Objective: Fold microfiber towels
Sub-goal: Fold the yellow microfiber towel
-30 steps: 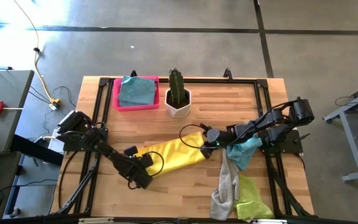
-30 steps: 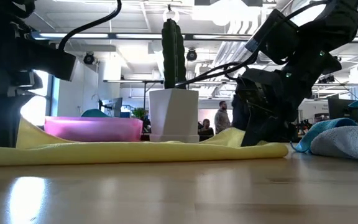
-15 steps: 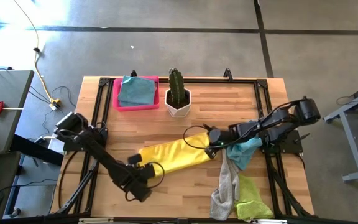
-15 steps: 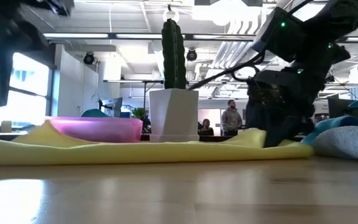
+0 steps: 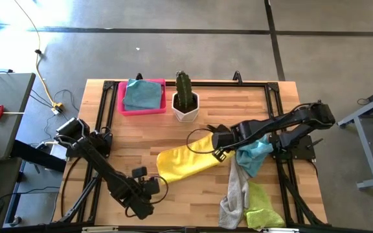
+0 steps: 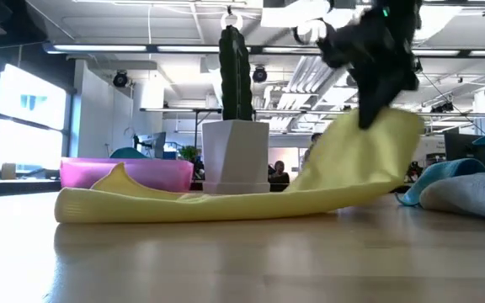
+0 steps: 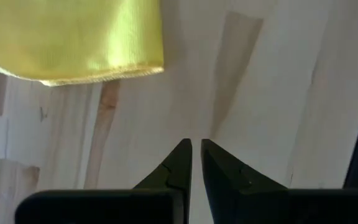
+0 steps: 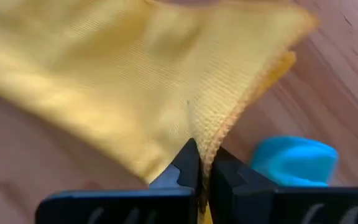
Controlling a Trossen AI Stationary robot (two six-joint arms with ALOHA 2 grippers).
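Yellow towel: we see the yellow towel (image 5: 185,162) lying across the middle of the wooden table (image 5: 238,107), its right end lifted off the surface; in the low view that end (image 6: 369,151) hangs raised while the rest lies flat.
Right gripper: we find the right gripper (image 5: 217,141) at the towel's raised right end, its jaws pinched tight on the yellow cloth; the right wrist view shows the fabric edge caught between the fingers (image 8: 188,165).
Left gripper: our left gripper (image 5: 149,189) sits near the table's near edge, just left of the towel's left end and apart from it, holding nothing; its jaws are nearly closed, with only a thin slit between the fingers (image 7: 179,163).
Other towels: to the right we see a blue towel (image 5: 256,154), and nearer, a grey towel (image 5: 236,191) and a green towel (image 5: 261,206) draped at the near right corner.
Tray: a pink tray (image 5: 121,97) at the far left holds another blue cloth (image 5: 142,94).
Plant: a cactus in a white pot (image 5: 185,103) stands just right of the tray.
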